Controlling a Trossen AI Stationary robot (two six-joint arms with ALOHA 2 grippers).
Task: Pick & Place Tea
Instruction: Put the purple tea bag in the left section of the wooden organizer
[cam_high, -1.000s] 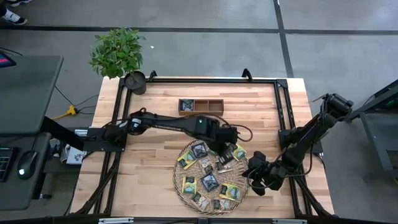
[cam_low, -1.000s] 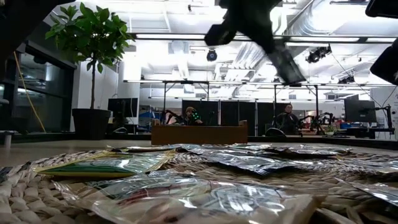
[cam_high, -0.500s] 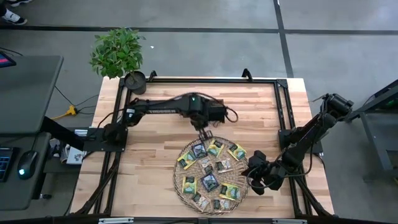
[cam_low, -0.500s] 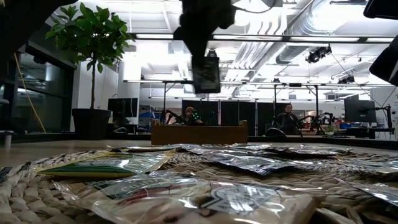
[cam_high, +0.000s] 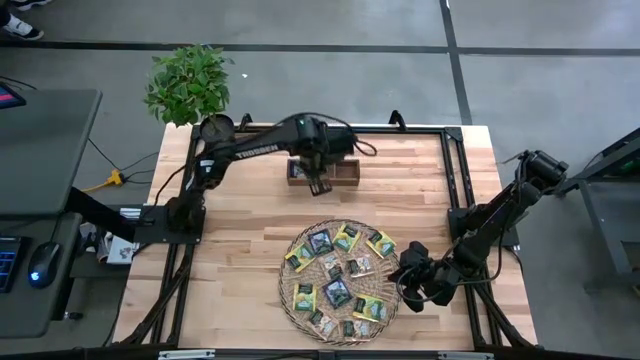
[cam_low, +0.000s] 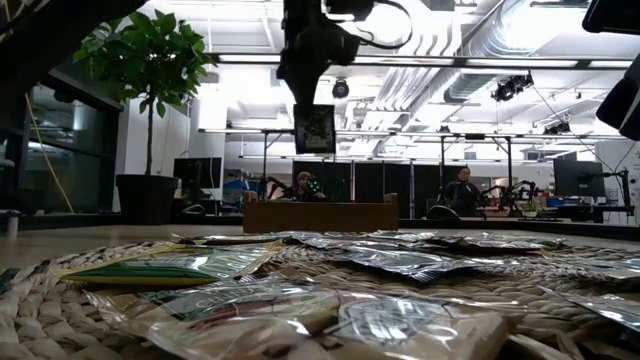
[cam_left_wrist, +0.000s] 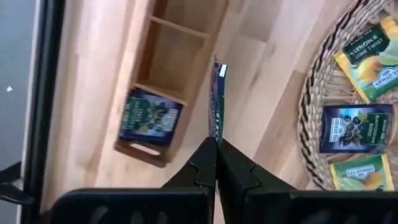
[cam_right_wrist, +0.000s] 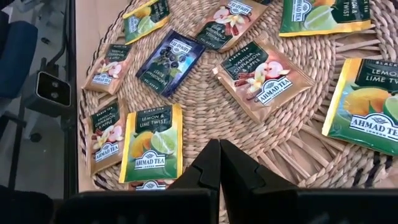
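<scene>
While clamped edge-on in left end effector (cam_left_wrist: 216, 163), sachet (cam_left_wrist: 217, 102) hangs over wooden box (cam_left_wrist: 163, 74)

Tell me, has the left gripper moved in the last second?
Yes. The left gripper, shut on a tea bag, has travelled from over the woven tray to above the wooden box at the table's far edge.

On the woven tray (cam_right_wrist: 261, 118), a yellow sachet (cam_right_wrist: 151, 144) reads "LEMON & LIME TWIST, AHMAD TEA". A tan sachet (cam_right_wrist: 263, 76) reads "VANILLA, CINNAMON & APPLE, AHMAD TEA". Another yellow sachet (cam_right_wrist: 368, 106) shows "LIME" and "AHMAD TEA". The left arm's link (cam_high: 256, 149) bears "TROSSEN".
</scene>
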